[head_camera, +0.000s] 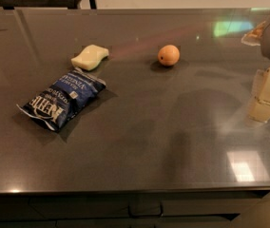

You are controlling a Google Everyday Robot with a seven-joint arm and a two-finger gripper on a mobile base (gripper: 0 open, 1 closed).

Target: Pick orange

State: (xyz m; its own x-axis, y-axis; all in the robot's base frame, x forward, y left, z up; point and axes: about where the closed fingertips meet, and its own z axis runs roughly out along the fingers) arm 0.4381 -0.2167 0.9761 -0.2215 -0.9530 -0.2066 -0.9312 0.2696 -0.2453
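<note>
A dark grey glossy table (pixel 149 146) fills most of the camera view. At the far left lies a blue chip bag (pixel 61 99), flat on the tabletop with white lettering on its face. It is set at a slant, its lower end nearer the front edge and its upper end pointing toward the back.

Just behind the bag's upper end, close to it, sits a pale yellow sponge (pixel 90 56) with a curvy outline, lying flat.

Further right, near the middle of the table and toward the back, rests the orange (pixel 168 55). It is small and round, with a small dark spot on its right side. It stands alone on bare tabletop, well apart from the sponge and the bag, and nothing touches it.

At the right edge, the gripper (pixel 266 96) shows as pale blocky segments hanging below a grey arm part, above the table. It is well apart from the orange. It is fully open.

A bright square of reflected light (pixel 246 165) lies on the table near the front right.
</note>
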